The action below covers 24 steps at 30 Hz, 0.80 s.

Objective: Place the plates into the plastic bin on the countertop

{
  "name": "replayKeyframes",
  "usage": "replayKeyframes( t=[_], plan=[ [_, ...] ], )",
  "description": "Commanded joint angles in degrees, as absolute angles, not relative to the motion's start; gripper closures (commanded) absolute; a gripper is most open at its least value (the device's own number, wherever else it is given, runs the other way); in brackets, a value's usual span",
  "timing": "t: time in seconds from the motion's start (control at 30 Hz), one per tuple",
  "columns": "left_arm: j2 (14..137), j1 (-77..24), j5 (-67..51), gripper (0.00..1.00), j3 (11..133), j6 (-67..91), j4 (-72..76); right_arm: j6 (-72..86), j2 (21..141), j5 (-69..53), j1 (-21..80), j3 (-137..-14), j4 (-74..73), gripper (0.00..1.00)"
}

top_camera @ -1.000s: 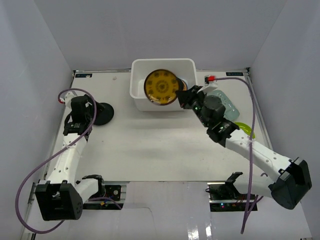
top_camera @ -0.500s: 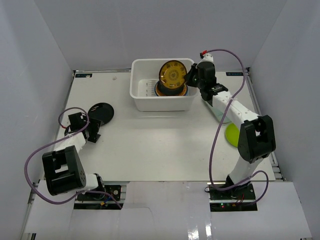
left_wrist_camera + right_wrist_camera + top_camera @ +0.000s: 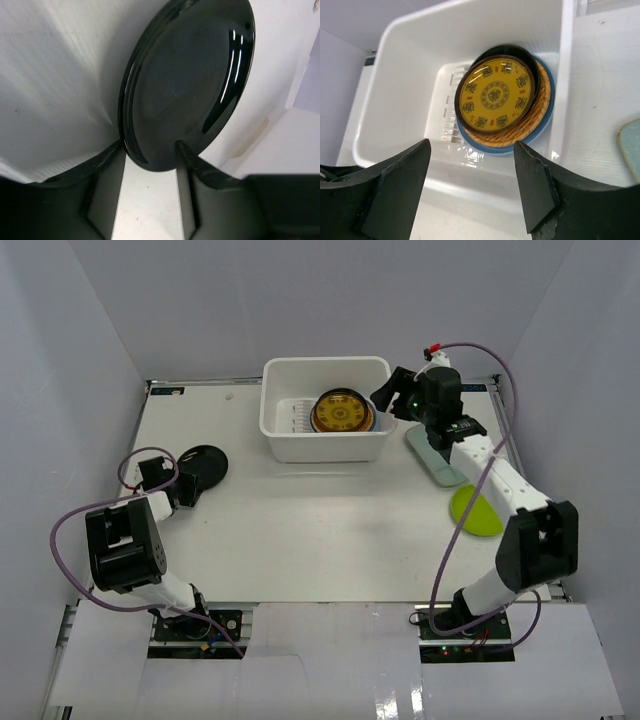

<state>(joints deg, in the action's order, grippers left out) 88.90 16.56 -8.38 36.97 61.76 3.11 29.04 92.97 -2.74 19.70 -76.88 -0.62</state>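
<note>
The bin (image 3: 325,362) sits at the back of the bench (image 3: 320,530) and holds a stack. A gold plate (image 3: 496,95) lies on top, with a second dark one peeking out behind it, then a woven plate (image 3: 536,116) and a blue plate (image 3: 485,150) underneath.

The right tool (image 3: 472,147) hangs just above the bin's right end, spread wide with nothing between its fingers. The oblong plate (image 3: 432,452) and the lime plate (image 3: 478,512) wait flat on the bench to the right of the bin.

On the far left the black plate (image 3: 190,85) lies on the bench, well apart from the bin. The left tool (image 3: 151,147) is down at its near edge, one finger on each side of the rim. I cannot tell whether the fingers are pinching the rim or merely flanking it.

Lifting that black plate looks like the step in hand. The plate is glossy and shallow, so I'd want the fingers well past the lip before they close, or it may slide out. It should then be raised fully off the bench and carried over the bin's front wall. It is best lowered onto the stack, not dropped, since the top plate already sits a little off-centre. The right arm should move clear of the bin first.
</note>
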Motion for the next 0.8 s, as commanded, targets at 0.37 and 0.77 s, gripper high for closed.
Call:
replayKeyframes(
  t=[0.37, 0.77],
  plan=[
    [89.9, 17.4, -3.2, 1.00, 33.9, 58.8, 7.2, 27.1, 55.8, 3.6, 18.0, -56.0, -2.3, 0.30],
    [55.7, 17.4, -18.6, 1.00, 31.2, 57.5, 5.4, 31.7, 34.8, 28.6, 10.9, -29.6, -14.3, 0.22]
  ],
)
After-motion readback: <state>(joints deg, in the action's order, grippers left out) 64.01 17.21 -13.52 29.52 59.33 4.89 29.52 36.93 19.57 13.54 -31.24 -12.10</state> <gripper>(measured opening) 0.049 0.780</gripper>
